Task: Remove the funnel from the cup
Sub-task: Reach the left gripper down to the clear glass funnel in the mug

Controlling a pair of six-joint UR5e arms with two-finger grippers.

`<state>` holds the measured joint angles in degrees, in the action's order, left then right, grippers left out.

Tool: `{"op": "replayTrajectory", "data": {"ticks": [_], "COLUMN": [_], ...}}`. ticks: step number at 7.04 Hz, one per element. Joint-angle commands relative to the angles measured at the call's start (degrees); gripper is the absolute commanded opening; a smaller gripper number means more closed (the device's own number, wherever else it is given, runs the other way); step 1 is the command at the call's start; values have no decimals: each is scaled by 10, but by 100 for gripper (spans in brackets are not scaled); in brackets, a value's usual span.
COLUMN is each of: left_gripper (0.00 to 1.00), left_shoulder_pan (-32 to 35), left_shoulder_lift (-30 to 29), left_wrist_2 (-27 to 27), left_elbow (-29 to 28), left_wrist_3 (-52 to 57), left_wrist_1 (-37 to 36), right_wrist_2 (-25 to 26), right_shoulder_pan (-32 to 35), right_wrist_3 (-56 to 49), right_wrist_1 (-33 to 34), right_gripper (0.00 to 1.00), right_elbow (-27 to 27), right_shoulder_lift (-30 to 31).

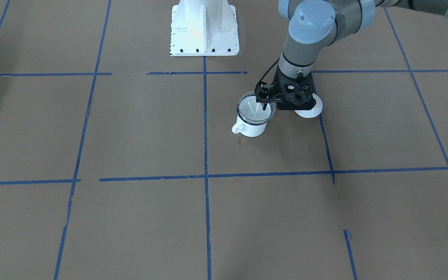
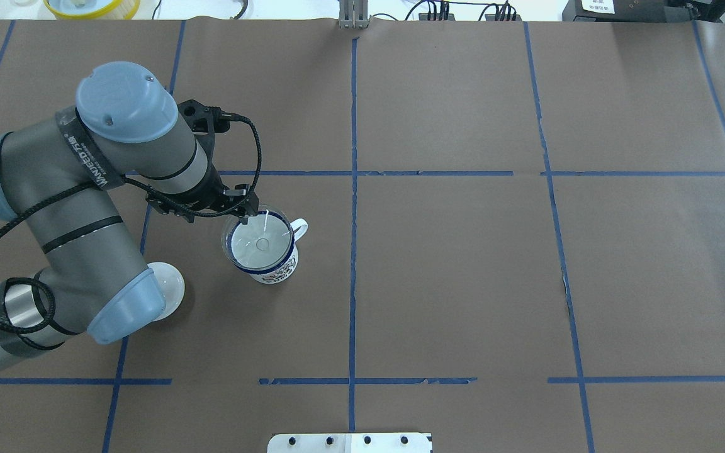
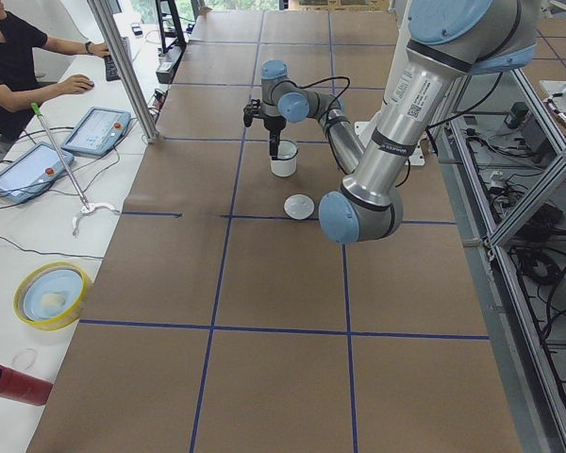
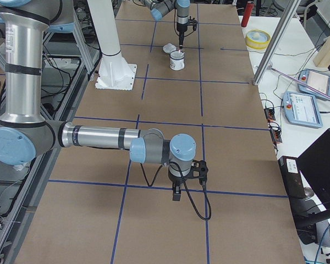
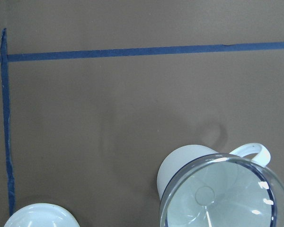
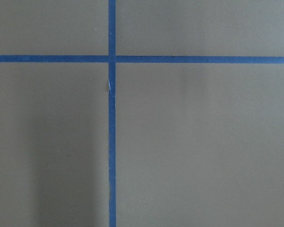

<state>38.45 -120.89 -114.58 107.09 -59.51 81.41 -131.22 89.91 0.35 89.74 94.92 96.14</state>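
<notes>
**Funnel seated in the cup, left gripper at its rim**

Funnel (image 2: 260, 242) sits upright in the mouth of the cup (image 2: 279, 272). Its wide cone fills the opening and its cylindrical rim stands above the cup's dark blue rim. The pair stands on the table (image 2: 463, 283) left of the middle tape line, roughly midway between the robot's edge and the far edge, well apart from every corner.

A yellow bowl (image 3: 52, 294) on the white bench beyond the far edge, near the left corner, holds a pale lump that is too small to identify.

The left gripper (image 1: 265, 104) hangs at the funnel's rim on the side toward the table's left end. Its jaws stand open at the rim and do not clamp it. The left wrist view cuts off the lower part of the funnel and shows no fingers. A white round lid (image 1: 308, 111) lies flat just beside the cup, partly hidden under the left arm.

The right gripper (image 4: 176, 193) points down near the table's right end. It shows only in the side view, so I cannot tell how its jaws stand.

The funnel is clear plastic with bright glints. The cup's white inside shows through it, and the spout opening reads as a small circle at the centre. The cup's loop handle points toward the table's right end, and its side carries a small coloured print.
</notes>
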Motion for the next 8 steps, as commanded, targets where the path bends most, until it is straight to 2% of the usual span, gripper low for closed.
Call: {"op": "replayTrajectory", "data": {"ticks": [1,4,8], "left_gripper": [71,57,24], "left_shoulder_pan": [-7,-20,-25], "left_shoulder_lift": [1,3,4], "left_wrist_2": [4,3,3], "left_elbow": [-3,-5,-9], "left_wrist_3": [-3,-3,-3], "left_wrist_1": [1,2,15], "right_wrist_2": [0,0,0], "right_shoulder_pan": [0,0,0], "right_wrist_3": [0,0,0], "right_wrist_1": [0,0,0], "right_gripper": [100,100,100], "right_elbow": [0,0,0], "right_shoulder_lift": [0,0,-1]}}
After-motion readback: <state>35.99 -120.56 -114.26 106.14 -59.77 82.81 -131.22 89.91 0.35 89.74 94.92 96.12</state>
